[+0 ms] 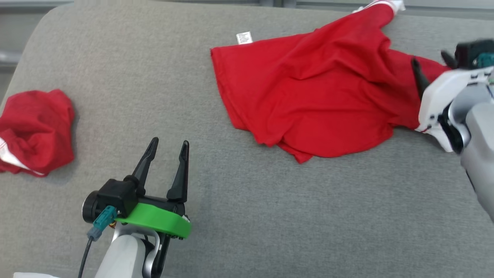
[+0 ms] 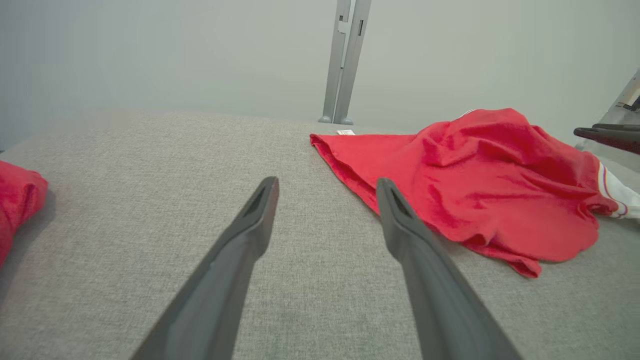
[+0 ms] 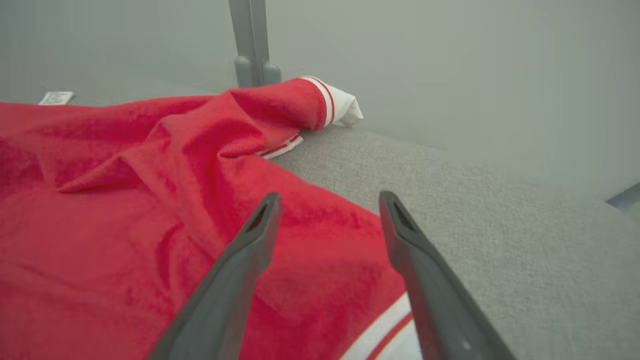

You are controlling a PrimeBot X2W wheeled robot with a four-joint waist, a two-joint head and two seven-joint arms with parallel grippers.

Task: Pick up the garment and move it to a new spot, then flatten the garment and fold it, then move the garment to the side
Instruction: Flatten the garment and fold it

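A red garment (image 1: 316,88) with white striped trim lies rumpled across the grey cushion's far right, a small white label at its far left corner. It also lies in the left wrist view (image 2: 480,185) and the right wrist view (image 3: 150,215). My right gripper (image 1: 430,65) hovers over the garment's right edge, open, with nothing between its fingers (image 3: 250,240). My left gripper (image 1: 168,148) stands open above bare cushion at the lower left, well apart from the garment, its fingers (image 2: 250,225) empty.
A second red garment (image 1: 34,131), bunched up, sits at the cushion's left edge (image 2: 17,200). The grey cushion (image 1: 270,216) spreads wide between the two. A grey metal post (image 2: 345,60) stands behind the cushion against a pale wall.
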